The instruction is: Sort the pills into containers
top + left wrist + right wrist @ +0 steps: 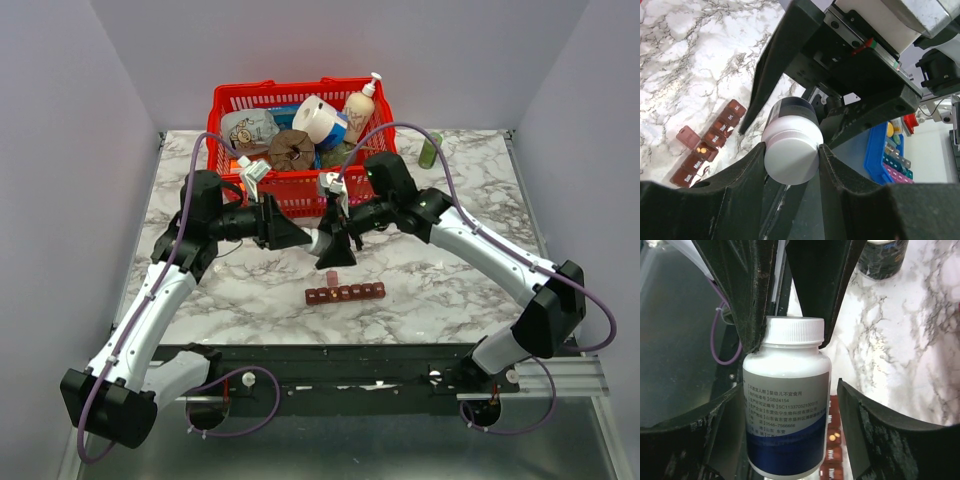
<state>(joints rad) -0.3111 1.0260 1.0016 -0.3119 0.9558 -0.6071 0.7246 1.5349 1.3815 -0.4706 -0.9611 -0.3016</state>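
The left jaws clamped the cap (791, 162); the right jaws stood slack around the bottle (785, 410), a gap on one side. Twisting would likely need that body gripped firmly first. Below, the containers (345, 293) lay on the marble tabletop (450, 290), one lid (687, 136) open; pale walls (60, 150) around.

Overhead view: bright, even, diffuse light; only faint soft shadows under the arms on the table (450, 270). Left wrist view: cap (791, 155) sharp and evenly lit; fingers (740, 200) nearly black, detail lost; marble at top left washes out. Right wrist view: bottle (787, 405) label crisp; pill box (834, 455) behind it blurred.
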